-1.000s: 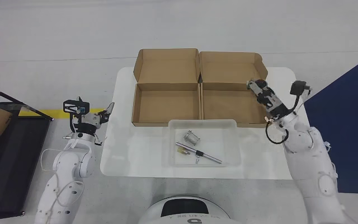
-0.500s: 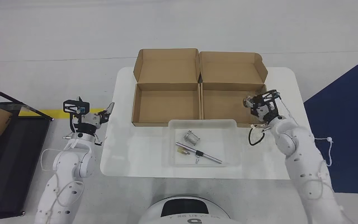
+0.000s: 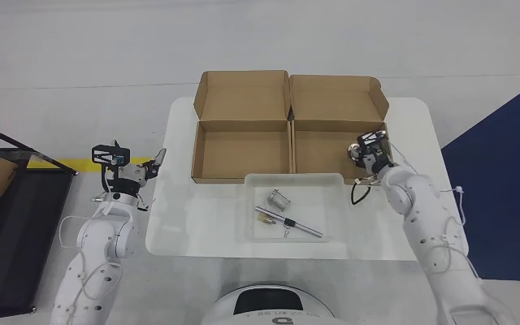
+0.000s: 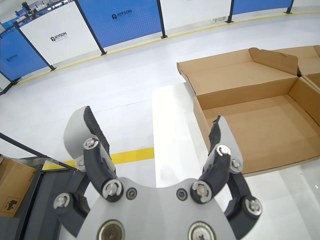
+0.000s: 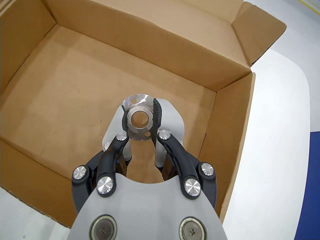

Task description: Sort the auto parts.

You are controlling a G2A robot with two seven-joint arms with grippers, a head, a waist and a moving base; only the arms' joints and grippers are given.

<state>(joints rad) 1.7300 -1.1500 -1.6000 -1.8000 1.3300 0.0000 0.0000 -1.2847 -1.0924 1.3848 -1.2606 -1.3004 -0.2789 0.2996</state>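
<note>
Closest in, on the white surface (image 3: pixel 203 236): clear tray (image 3: pixel 292 176) with parts left to sort. Long rod (image 3: pixel 292 224) lying slantwise, long axis running from the tray's left side toward its near right. Squat cylinder (image 3: pixel 278 199) just beyond it and apart from it. Small yellowish bit beside the rod, too small to name.

Out at the surface's left edge: left pincer (image 4: pixel 153 116), spread wide, nothing between the pads, well apart from the tray.

Farther on: right pincer (image 5: pixel 139 119), clamped on a flanged metal ring (image 5: pixel 136 100). Gripped by the raised hub, one pad on either side, bore pointing along the pincer toward the cardboard below. Hanging within the outline of the right box (image 5: pixel 225 116), toward its near right corner, apart from the walls and seemingly off the floor. Brown cardboard straight beneath the ring, so probably little needed beyond a short lowering and a release. Judged the placing step for the first of three or so parts. Some risk of the ring rolling on edge if let go from height.

Beyond and to the left: left box (image 3: pixel 241 153), side wall touching the right box, lid (image 3: pixel 244 95) folded back.

Tray nearer the right pincer than the left, so the next pick likely suits the right arm again.
</note>
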